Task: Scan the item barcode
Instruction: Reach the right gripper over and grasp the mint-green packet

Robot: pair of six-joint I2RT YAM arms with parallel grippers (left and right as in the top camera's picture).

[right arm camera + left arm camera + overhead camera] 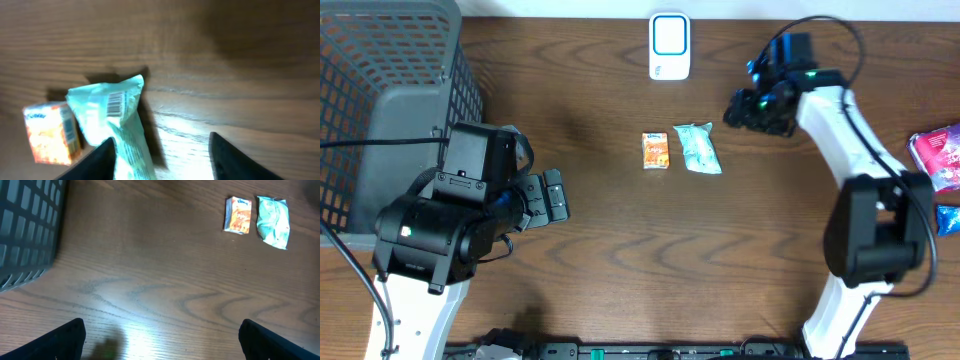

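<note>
- Overhead view: a dark wooden table carries a mint-green packet near its middle, lying flat, with an orange carton just beside it on the side towards the left arm.
- Overhead only: a white scanner with a blue-framed face stands at the far edge of the table, well apart from both items. A grey mesh basket fills the far left corner, and pink and blue packages lie at the right edge.
- Overhead: the right gripper hangs near the mint-green packet, on the side away from the carton and apart from it. The left gripper sits well apart from both items, beside the basket.
- Right wrist view only: a barcode is printed on the packet's upturned face near one sealed end; neither other view resolves it.
- Right wrist view: the right gripper has its fingers spread with part of the packet and bare wood between them. One finger overlaps the packet's edge in the picture; whether it touches cannot be told. Nothing is pinched.
- Left wrist view: the left gripper is spread wide and empty, its fingers showing only at the lower corners. The packet and carton lie far ahead, side by side, and the basket wall stands at the left edge.
</note>
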